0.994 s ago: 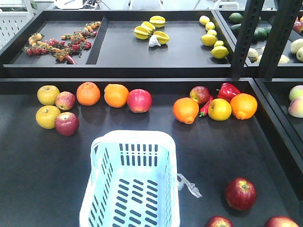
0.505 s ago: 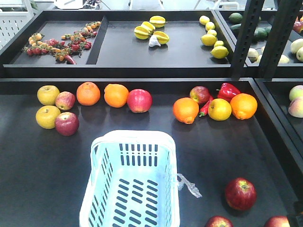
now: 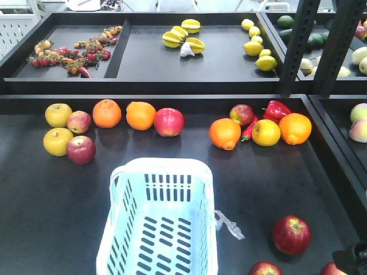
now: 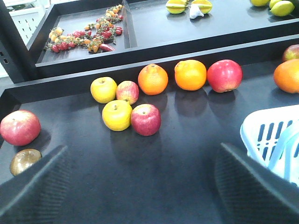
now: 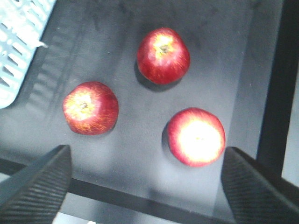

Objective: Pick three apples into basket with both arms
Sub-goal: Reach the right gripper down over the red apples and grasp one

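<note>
Red apples point(image 5: 163, 55) sit as a trio on the dark shelf point(image 3: 51, 200), right of the basket point(image 3: 166, 165), none inside. Right gripper point(image 5: 145, 186) hangs over them, jaws apart, empty; left gripper point(image 4: 140, 186) likewise.

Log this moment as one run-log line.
basket: empty | apples: three on table, right of basket | right gripper: open above apples | left gripper: open, holding nothing

Grocery-style shop: black produce trays point(image 3: 172, 86)
</note>
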{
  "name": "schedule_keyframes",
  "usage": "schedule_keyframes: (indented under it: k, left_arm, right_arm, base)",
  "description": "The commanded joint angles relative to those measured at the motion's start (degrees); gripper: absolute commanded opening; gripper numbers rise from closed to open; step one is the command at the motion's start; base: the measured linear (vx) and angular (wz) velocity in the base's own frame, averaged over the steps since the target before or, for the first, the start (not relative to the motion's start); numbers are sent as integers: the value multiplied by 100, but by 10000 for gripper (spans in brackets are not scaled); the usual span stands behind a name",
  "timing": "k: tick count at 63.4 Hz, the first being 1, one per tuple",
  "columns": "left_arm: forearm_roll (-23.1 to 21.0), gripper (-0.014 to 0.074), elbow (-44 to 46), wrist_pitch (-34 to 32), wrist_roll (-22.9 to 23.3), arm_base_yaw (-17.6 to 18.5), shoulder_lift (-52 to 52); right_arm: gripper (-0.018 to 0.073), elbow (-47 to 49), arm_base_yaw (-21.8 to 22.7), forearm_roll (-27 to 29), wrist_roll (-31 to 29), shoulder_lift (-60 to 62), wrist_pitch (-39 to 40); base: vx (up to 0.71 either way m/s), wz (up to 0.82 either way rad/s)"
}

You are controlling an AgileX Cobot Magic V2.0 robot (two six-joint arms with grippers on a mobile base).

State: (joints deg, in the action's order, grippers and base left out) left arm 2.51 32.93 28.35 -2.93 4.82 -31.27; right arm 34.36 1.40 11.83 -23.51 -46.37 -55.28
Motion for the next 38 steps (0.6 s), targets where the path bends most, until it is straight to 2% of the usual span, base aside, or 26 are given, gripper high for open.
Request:
schedule_keyframes:
  k: [1,7,17,38]
  left_arm:
    - [-6,593,138,-373,20,-16,-30]
    - [-6,593,138,-373,20,-16,-30]
    - [-6,593,138,-373,20,-16,-30]
    - [-6,593,138,-373,20,-16,-30]
  right_arm:
    - [624,192,-313,214,-660,-69,437]
    - [613,192,-790,205,-970,-329,632]
    - [608,192,-1338,129,-964,-1021,868]
    - [594,192,-1902,202,-898,-2536,1434]
  base:
    - [0,0]
    - [0,0]
    - [0,0]
    - [0,0]
